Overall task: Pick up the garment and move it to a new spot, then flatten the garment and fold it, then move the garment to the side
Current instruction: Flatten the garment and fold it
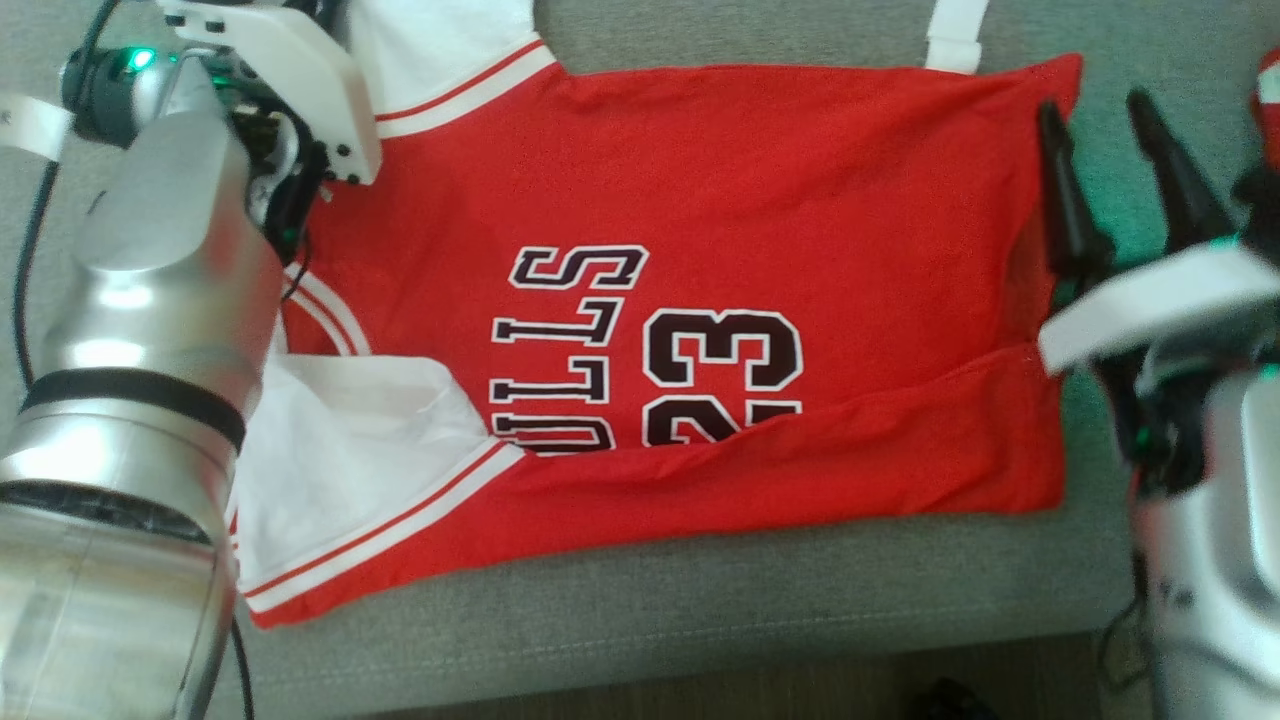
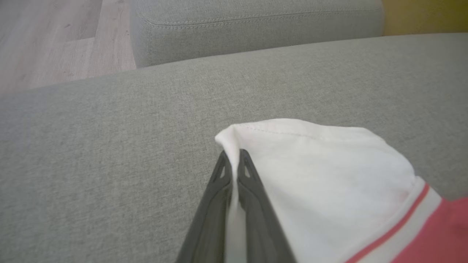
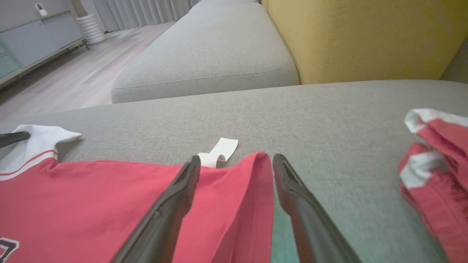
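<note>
You look to be in the fold step: your left tool [image 2: 233, 156] is clenched on the white sleeve [image 2: 321, 171] of the garment [image 1: 700, 170], spread on the sofa [image 2: 109, 146]. Your right tool [image 3: 237, 161] stands released, straddling the hem corner [image 3: 261, 164]; clench there next, then lift both together.

- A grey fabric sofa seat [image 1: 700, 620] carried everything, and its front edge ran along the bottom of the head view.
- A red jersey [image 1: 760, 190] with white sleeves lay spread across the seat, dark lettering and number facing up, its near long edge folded over part of the print.
- A white strip [image 1: 955, 35] lay on the seat at the jersey's far edge.
- A bunched red-and-white cloth [image 3: 435, 171] lay on the seat further right, apart from the jersey.
</note>
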Available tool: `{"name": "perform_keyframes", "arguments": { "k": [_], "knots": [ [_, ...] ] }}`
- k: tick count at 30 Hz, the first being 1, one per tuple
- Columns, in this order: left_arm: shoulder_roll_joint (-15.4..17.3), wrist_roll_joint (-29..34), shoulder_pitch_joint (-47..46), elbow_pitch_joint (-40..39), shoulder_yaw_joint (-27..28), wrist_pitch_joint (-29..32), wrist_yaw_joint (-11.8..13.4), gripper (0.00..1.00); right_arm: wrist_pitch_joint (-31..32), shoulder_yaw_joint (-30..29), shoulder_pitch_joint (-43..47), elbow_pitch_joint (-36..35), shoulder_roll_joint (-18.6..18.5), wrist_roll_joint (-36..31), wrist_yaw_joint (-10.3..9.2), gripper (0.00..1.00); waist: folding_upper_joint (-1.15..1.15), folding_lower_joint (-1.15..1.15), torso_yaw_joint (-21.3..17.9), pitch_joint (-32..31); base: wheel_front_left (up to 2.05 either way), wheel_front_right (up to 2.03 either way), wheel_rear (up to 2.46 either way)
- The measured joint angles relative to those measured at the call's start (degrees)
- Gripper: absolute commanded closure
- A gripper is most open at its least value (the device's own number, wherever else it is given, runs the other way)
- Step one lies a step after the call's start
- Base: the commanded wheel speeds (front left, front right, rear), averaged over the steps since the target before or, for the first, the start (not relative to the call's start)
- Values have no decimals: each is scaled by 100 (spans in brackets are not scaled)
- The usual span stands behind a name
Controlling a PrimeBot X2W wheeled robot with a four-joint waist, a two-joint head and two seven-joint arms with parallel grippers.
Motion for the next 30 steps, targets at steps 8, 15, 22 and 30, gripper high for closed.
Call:
{"name": "perform_keyframes", "arguments": {
  "k": [8,15,22,30],
  "knots": [
    [-83,-98,-3,3,-53,-467,-25,100,506,-103,-842,1293,-233,124,0,0,0,0,197,15,0,0,0],
    [-113,-269,-8,-21,-124,-780,-69,100,651,-96,-1204,1784,-394,388,0,100,0,0,311,1,0,0,0],
    [3,-397,94,-732,11,-982,-69,100,211,-167,-1177,1437,-538,576,0,100,0,0,447,-129,0,0,0],
    [365,-177,1377,-2924,474,-1003,120,100,76,-226,-750,1050,-601,817,0,100,0,0,575,-279,0,0,0]
  ]
}}
